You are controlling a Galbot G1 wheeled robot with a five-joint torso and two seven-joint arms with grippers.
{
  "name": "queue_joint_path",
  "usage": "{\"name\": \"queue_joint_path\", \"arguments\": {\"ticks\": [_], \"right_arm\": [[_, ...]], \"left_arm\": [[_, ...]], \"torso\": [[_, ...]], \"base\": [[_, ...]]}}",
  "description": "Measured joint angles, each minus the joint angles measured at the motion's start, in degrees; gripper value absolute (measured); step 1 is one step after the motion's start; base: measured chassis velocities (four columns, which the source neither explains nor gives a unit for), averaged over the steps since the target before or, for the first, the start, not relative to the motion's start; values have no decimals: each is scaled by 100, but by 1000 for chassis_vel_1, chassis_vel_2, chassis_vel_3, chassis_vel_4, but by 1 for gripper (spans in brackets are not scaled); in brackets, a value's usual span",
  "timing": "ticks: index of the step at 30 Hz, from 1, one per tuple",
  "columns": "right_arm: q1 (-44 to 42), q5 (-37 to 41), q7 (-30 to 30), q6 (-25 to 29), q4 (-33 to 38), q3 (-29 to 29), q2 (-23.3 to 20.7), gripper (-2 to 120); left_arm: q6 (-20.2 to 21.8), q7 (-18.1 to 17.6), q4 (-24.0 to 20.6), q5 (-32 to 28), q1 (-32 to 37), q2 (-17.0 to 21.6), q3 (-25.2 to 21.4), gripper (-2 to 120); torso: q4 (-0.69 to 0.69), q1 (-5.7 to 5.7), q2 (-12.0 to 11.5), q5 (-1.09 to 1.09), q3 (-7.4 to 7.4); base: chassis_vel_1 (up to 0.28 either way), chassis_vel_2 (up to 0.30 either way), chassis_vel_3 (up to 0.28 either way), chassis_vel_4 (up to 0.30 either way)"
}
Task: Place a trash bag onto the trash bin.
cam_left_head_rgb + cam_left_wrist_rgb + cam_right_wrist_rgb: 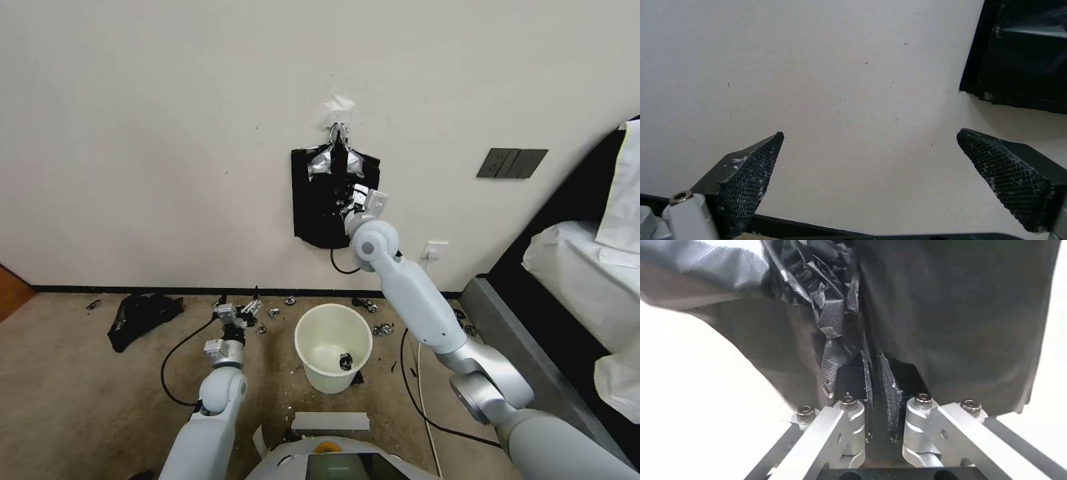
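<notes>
my right gripper [873, 373] is pinched on a thin black bag [835, 320] (floppy, slick, near weightless) at the hanging stack [333, 200]; i'd grip gathered film. left gripper [869, 150] gapes idle near the bin [333, 347].

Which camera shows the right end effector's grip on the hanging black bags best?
The right wrist view: the right end effector is pinched shut on a layer of the black bags. The head view shows it against the sheaf, fingers hidden. The left wrist view catches a corner of the bags.

Trash bin [333, 333]: mouth open from above, small dark object inside. Floor around it: scattered debris, cables, black heap [143, 317] near wall. Bed [587, 280] blocks right side.
</notes>
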Motion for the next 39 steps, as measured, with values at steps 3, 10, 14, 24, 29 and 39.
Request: {"name": "queue_joint_path", "arguments": {"ticks": [3, 10, 14, 24, 29, 39], "right_arm": [[-94, 2, 13, -3, 80, -49, -69, 9], [-444, -17, 19, -7, 344, -151, -264, 9], [-610, -40, 20, -10, 463, -184, -341, 9], [-899, -64, 35, -35, 733, -237, -542, 9], [-1006, -64, 51, -46, 835, -261, -645, 9], [-1357, -119, 55, -55, 1066, -262, -790, 9]], "left_arm": [[1, 0, 7, 0, -16, -2, 3, 100], [3, 0, 13, 0, -20, -7, 12, 100], [3, 0, 13, 0, -17, -14, 16, 100], [3, 2, -7, 4, 15, -15, 21, 100], [2, 4, -15, 9, 26, -18, 23, 100], [0, 6, -29, 15, 34, -27, 21, 100]], "torso": [[0, 0, 0, 0, 0], [0, 0, 0, 0, 0], [0, 0, 0, 0, 0], [0, 0, 0, 0, 0], [0, 0, 0, 0, 0], [0, 0, 0, 0, 0]], "base": [[0, 0, 0, 0], [0, 0, 0, 0], [0, 0, 0, 0], [0, 0, 0, 0], [0, 0, 0, 0], [0, 0, 0, 0]]}}
